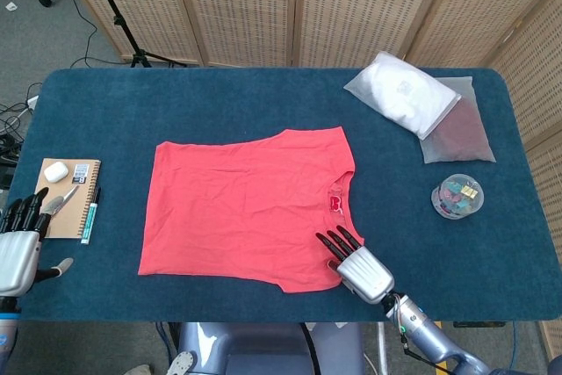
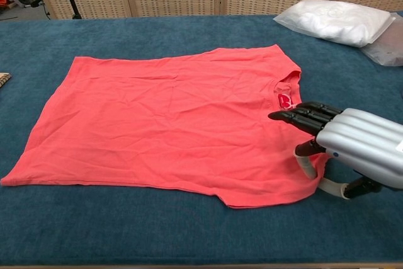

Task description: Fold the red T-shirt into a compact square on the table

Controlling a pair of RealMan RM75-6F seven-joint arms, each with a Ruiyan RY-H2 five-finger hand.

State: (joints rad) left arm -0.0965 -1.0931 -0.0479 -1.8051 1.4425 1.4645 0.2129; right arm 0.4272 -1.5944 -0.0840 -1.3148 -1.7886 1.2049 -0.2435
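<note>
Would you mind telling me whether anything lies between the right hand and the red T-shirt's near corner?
Nothing visible does. The right hand is already at the red T-shirt, its fingers over the cloth's near corner beside the collar.

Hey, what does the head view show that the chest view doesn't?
Only the head view shows the left hand, the pen and the round container. Only the chest view shows fabric bunched between the right hand's fingers. Both show the red T-shirt lying flat, the right hand at its near right corner, and the white bag.
</note>
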